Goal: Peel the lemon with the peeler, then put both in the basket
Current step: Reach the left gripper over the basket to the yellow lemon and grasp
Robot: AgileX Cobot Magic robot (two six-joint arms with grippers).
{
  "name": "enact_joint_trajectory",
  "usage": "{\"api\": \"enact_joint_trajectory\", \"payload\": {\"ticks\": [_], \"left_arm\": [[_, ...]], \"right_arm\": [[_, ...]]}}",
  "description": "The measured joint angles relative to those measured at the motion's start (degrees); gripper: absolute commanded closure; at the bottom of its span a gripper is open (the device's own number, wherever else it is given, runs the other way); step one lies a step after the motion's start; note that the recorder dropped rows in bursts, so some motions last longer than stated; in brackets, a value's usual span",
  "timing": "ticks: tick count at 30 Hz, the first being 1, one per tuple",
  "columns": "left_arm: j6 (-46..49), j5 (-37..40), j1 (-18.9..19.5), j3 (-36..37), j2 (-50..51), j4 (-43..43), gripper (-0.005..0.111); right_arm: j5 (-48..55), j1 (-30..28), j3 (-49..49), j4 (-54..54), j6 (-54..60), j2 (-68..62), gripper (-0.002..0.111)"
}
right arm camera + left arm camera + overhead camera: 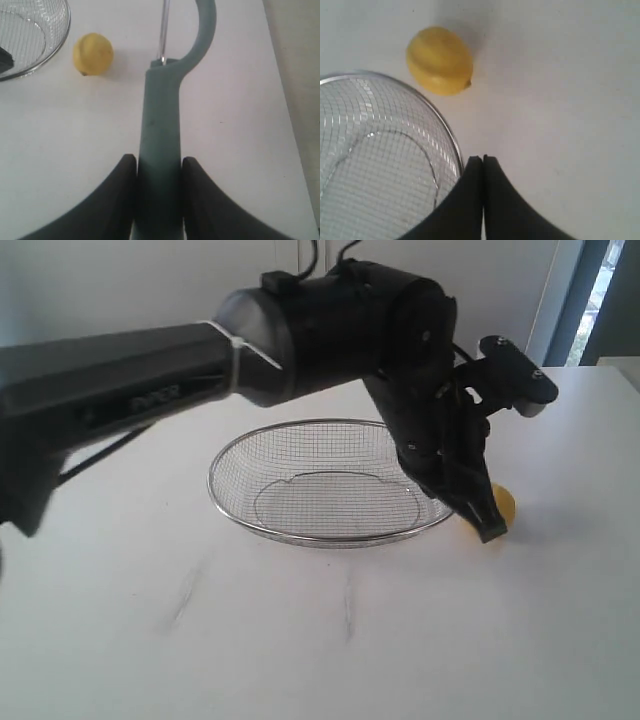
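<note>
The yellow lemon [503, 504] lies on the white table just right of the wire mesh basket [300, 537], mostly hidden behind my left gripper [490, 528]. In the left wrist view that left gripper [483, 158] is shut on nothing, its tips over the table beside the basket rim [437, 114] and short of the lemon [439, 60]. My right gripper [159, 162] is shut on the teal-green peeler [160, 125], whose curved head and blade point away over the table. The lemon [93, 54] sits beside the basket [64, 35]. The right gripper does not show in the exterior view.
The left arm [150, 370] reaches across above the basket from the left. The white table [300, 640] runs toward the camera. Its edge [286, 100] shows in the right wrist view, beyond the peeler.
</note>
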State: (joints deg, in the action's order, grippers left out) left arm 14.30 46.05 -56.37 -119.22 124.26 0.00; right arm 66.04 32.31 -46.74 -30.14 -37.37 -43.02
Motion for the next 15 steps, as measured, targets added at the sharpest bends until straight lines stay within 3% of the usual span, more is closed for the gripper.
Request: {"api": "enact_joint_trajectory", "payload": {"ticks": [6,10,13,15], "left_arm": [[4.2,4.0,-0.7,-17.5,10.6,0.4,0.107],[6.4,-0.4,-2.3,-22.5,14.8,1.5,0.104],[11.3,-6.1,-3.4,-23.0,16.3,3.3,0.090],[13.8,-8.8,-3.8,-23.0,17.1,4.0,0.071]], "right_arm": [[3.0,0.0,0.0,-2.8,-1.0,6.3,0.108],[4.0,0.0,-0.1,-4.8,-1.4,8.5,0.108],[4.0,0.0,-0.1,-5.1,-1.6,9.2,0.108],[4.1,0.0,-0.1,-5.3,-1.6,9.4,0.108]]}}
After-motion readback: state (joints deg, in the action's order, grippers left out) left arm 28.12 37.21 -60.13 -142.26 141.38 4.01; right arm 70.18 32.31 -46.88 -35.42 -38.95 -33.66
